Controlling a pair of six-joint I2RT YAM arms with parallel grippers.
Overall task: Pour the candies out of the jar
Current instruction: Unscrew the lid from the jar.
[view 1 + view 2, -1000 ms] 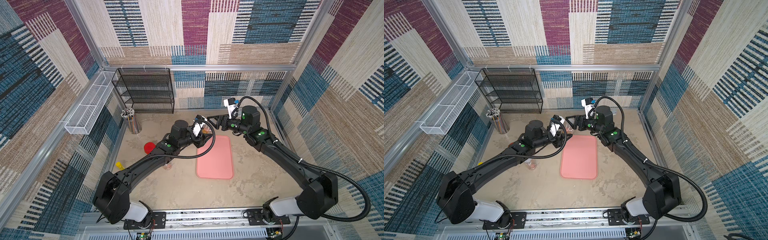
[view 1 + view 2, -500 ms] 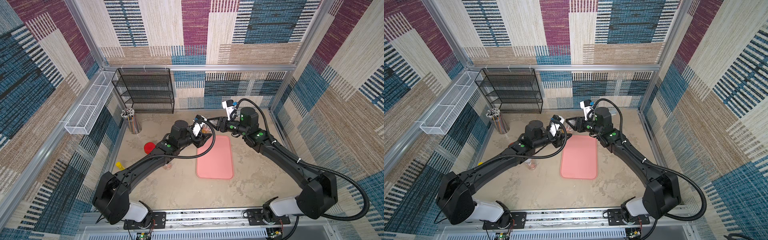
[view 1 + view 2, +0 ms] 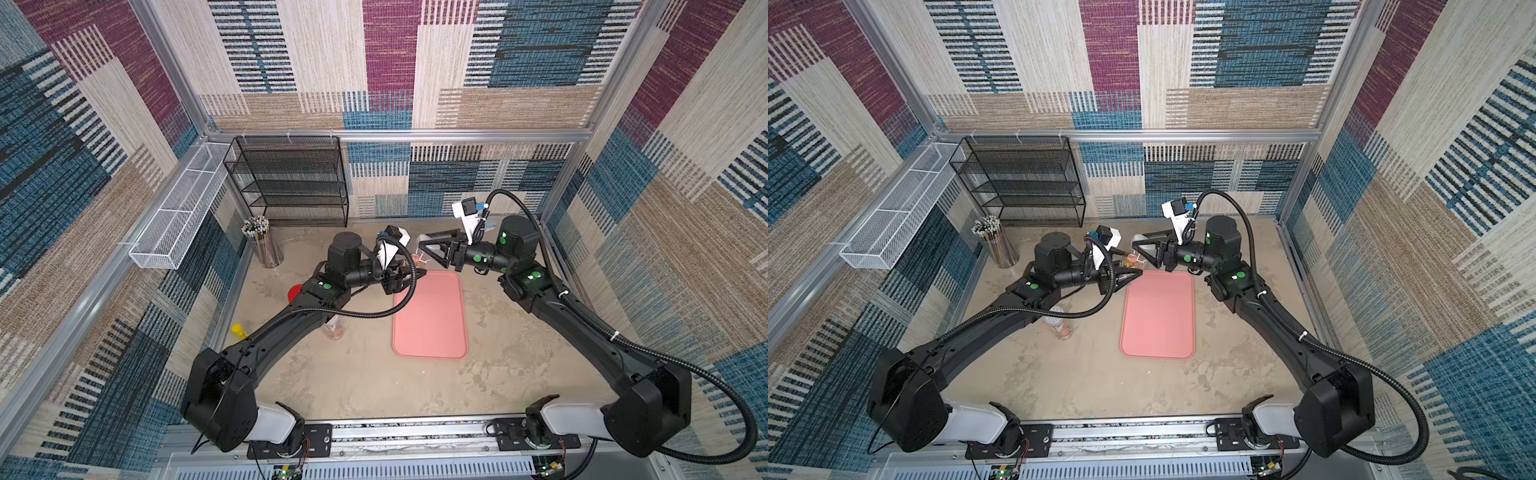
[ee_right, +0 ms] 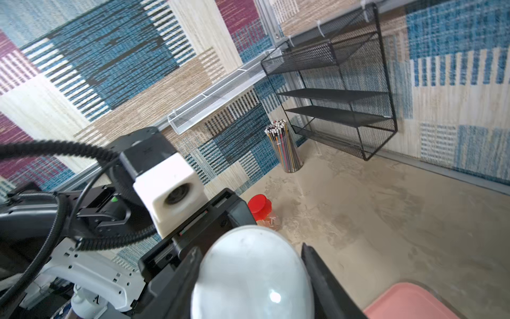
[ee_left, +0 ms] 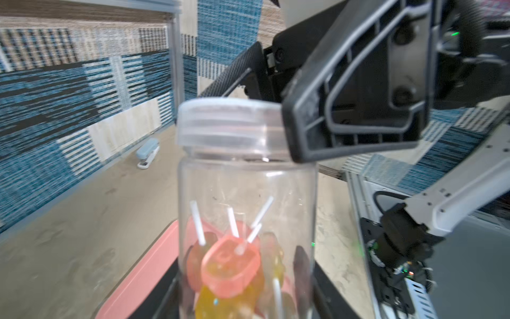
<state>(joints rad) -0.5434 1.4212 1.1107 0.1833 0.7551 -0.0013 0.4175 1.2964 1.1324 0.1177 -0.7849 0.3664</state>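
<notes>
My left gripper (image 5: 245, 298) is shut on a clear jar (image 5: 248, 193), held upright above the far end of the pink tray (image 3: 430, 316). The candies (image 5: 231, 265), orange, pink and yellow heads on white sticks, lie in the jar's lower part. A translucent white lid (image 5: 229, 124) sits on the jar's mouth. My right gripper (image 4: 249, 287) reaches in from the right and is shut on that lid (image 4: 248, 265), one black finger on each side. In a top view the jar (image 3: 1131, 262) hangs between the two grippers.
A red-lidded jar (image 3: 296, 292) and a small clear bottle (image 3: 333, 330) stand left of the tray. A pencil cup (image 3: 264, 245), a black mesh shelf (image 3: 291, 183) and a white wire basket (image 3: 178, 224) line the back left. A blue stapler (image 5: 147, 154) lies by the far wall.
My right gripper has risen a little at the jar's top, and its jaws, open before, have come in around the lid. The left arm and the jar have risen a little.
</notes>
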